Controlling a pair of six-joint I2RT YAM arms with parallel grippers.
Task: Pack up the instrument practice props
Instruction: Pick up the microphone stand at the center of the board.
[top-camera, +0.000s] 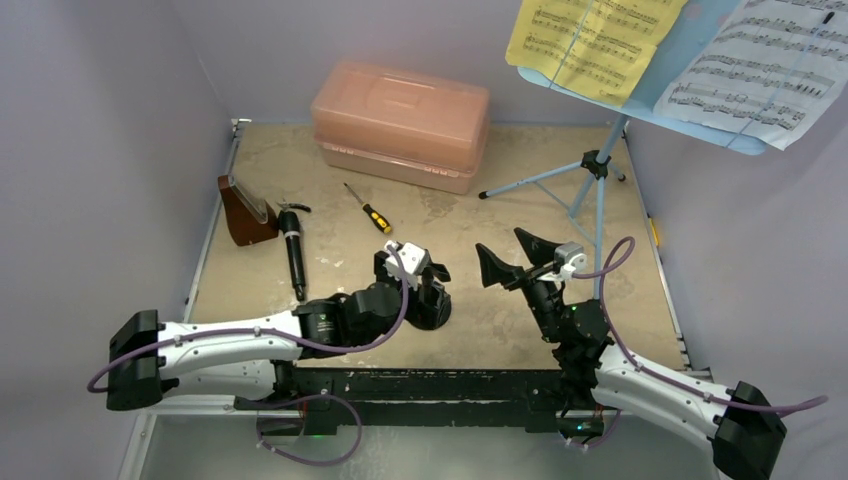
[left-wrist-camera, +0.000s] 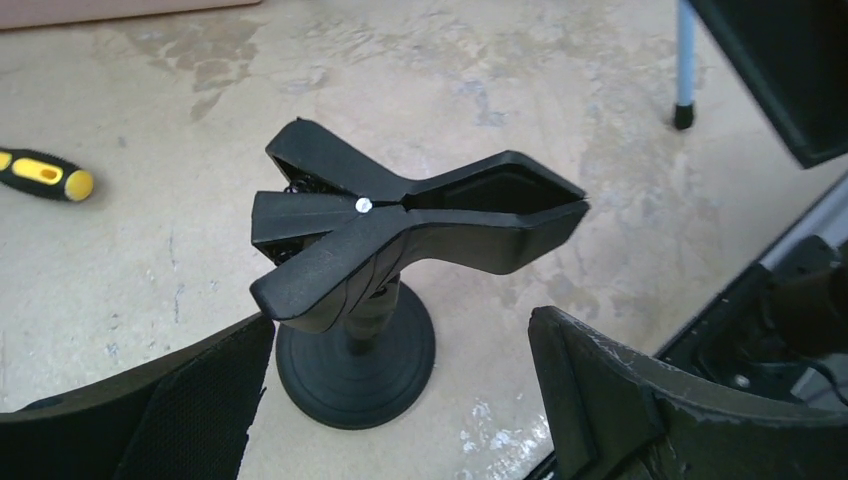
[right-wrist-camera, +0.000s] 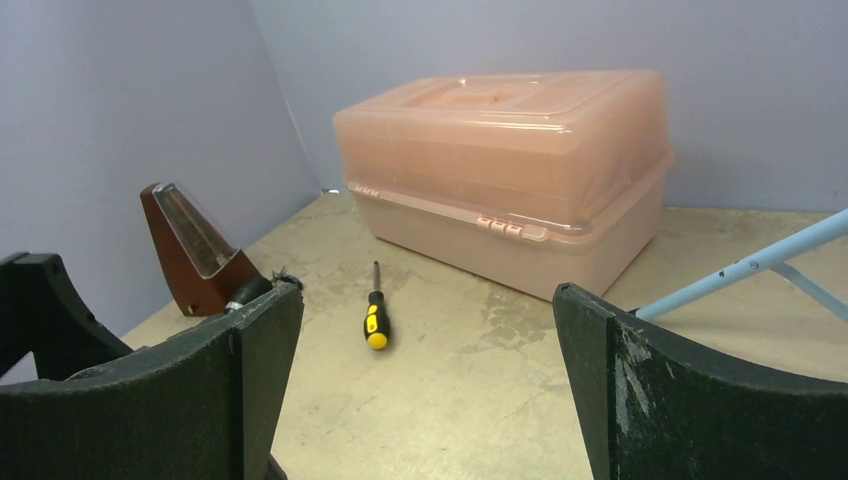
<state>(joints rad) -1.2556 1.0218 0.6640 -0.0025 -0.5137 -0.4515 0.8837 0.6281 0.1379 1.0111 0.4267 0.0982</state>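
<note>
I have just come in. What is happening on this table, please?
Two robot arms are set to pack up music practice props; nothing is held yet. The left claw, open, hovers close over a black plastic spring clamp on a round base. The right claw, also open, faces the closed translucent pink plastic case. The brown wooden pyramid metronome, the black microphone and a yellow-handled screwdriver sit apart, untouched. The light-blue tripod music stand holds yellow and white sheet-music pages.
</note>
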